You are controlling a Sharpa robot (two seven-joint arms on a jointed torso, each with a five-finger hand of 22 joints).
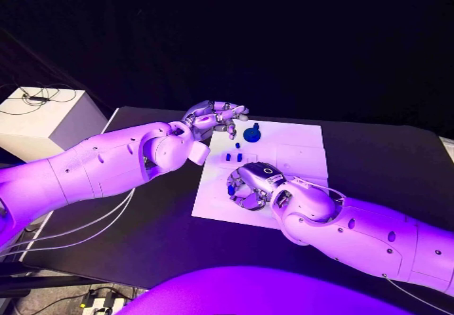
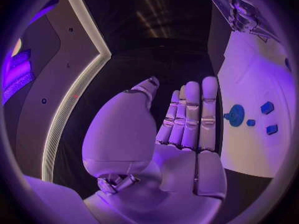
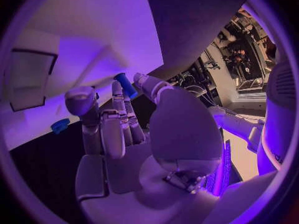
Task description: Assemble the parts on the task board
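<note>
No readable text or labels

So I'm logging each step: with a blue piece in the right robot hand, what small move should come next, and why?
Probably lower it onto the near left part of the task board and let go. The right robot hand pinches a small blue peg above the board's near edge, while the round blue part and two small blue blocks lie farther away. The left robot hand holds nothing.

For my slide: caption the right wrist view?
Right hand pinches a small blue part above the white task board.
</note>
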